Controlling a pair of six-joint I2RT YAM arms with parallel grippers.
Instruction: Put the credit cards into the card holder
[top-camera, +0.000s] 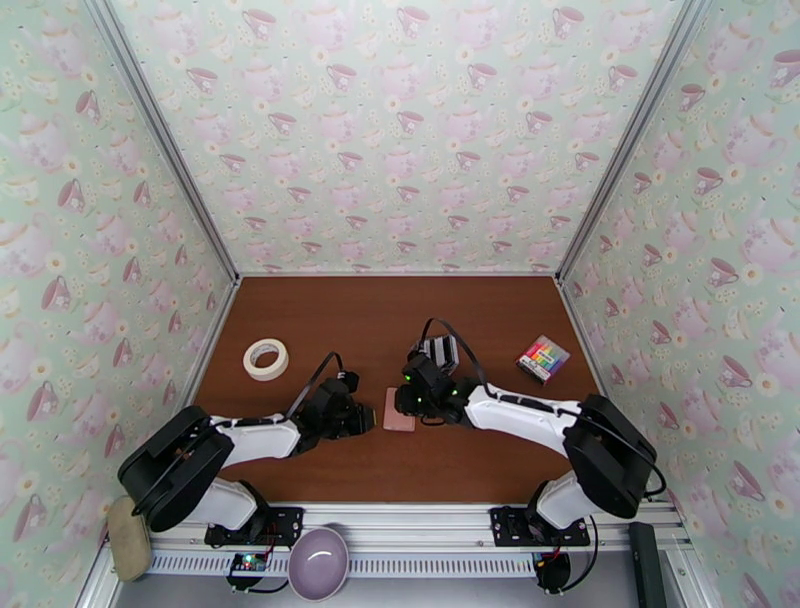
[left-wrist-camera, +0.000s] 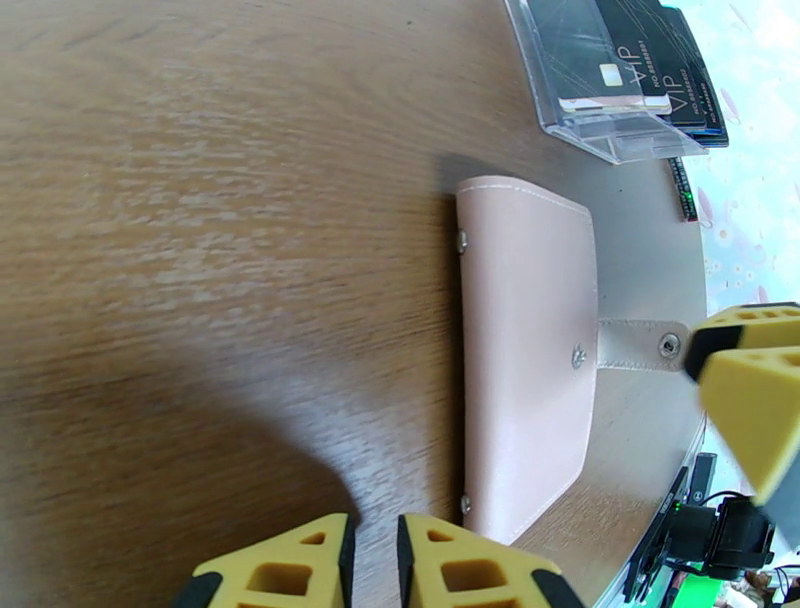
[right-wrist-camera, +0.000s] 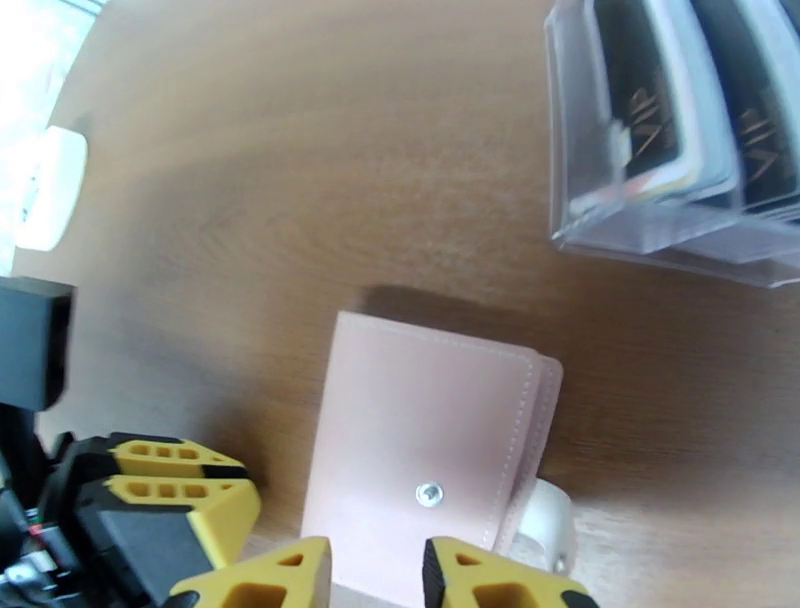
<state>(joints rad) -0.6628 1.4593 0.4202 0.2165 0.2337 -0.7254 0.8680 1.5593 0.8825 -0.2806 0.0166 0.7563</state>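
Note:
The card holder (top-camera: 399, 410) is a pale pink case lying closed and flat on the brown table, between the two grippers. Its snap tab (left-wrist-camera: 640, 345) is unfastened and sticks out toward my right gripper (top-camera: 412, 400). That gripper (right-wrist-camera: 375, 575) hovers partly open over the case's (right-wrist-camera: 430, 440) near edge and holds nothing. My left gripper (left-wrist-camera: 375, 565) stands just short of the case's (left-wrist-camera: 527, 350) other side, its fingers a narrow slit apart and empty. The credit cards (left-wrist-camera: 640, 60), dark with "VIP" print, stand in a clear plastic stand (top-camera: 438, 352) just beyond the case.
A white tape roll (top-camera: 266, 359) lies at the left of the table. A rainbow-striped rectangle (top-camera: 542, 358) lies at the right. A lilac bowl (top-camera: 318, 562) sits on the rail in front of the arm bases. Patterned walls enclose the table.

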